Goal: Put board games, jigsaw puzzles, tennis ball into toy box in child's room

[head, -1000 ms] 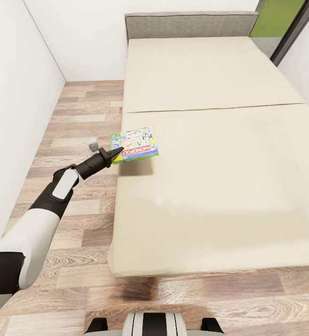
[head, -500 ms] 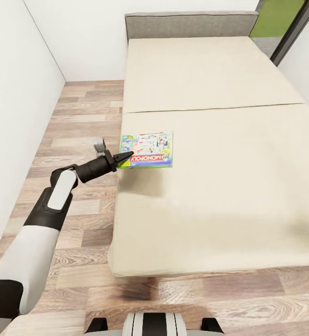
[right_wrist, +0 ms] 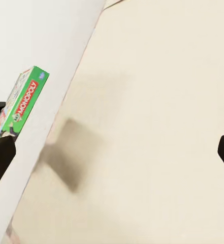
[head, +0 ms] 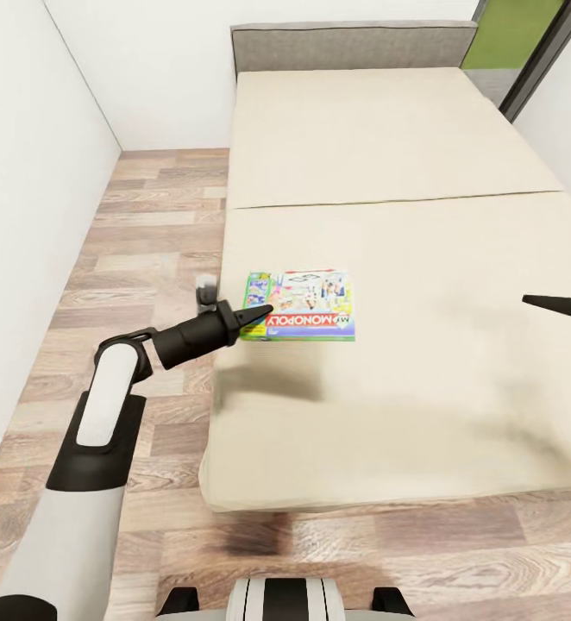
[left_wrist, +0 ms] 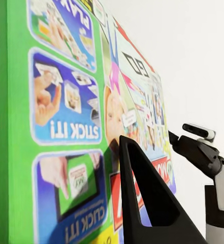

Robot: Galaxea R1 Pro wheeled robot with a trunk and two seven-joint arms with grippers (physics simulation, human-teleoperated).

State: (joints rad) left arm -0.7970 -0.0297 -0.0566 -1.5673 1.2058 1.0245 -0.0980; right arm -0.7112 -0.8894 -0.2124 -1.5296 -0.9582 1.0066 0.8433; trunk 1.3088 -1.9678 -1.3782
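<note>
Left arm reaches out over the near left part of the bed (head: 423, 138). The left gripper (head: 258, 312) is clamped on the near-left edge of the Monopoly box (head: 307, 304), holding it up off the beige cover; a soft shadow lies on the cover below and toward the foot of the bed. The box sits roughly level, its printed face up, red "MONOPOLY" strip along the near edge.

In the left wrist view, one dark finger (left_wrist: 152, 203) lies across the printed face of the Monopoly box (left_wrist: 66, 117), green border panels showing beside it. The far arm shows small past the box.

The right gripper (head: 570, 308) comes in at the right edge of the head view, above the bed cover, well apart from the box. Its fingertips (right_wrist: 0, 155) stand wide apart in the right wrist view, nothing between them, with the Monopoly box (right_wrist: 24, 101) seen edge-on beyond.

Grey headboard (head: 354, 47) at the far end. Wood-plank floor (head: 147, 224) to the left of the bed, white wall (head: 27, 198) beside it.
</note>
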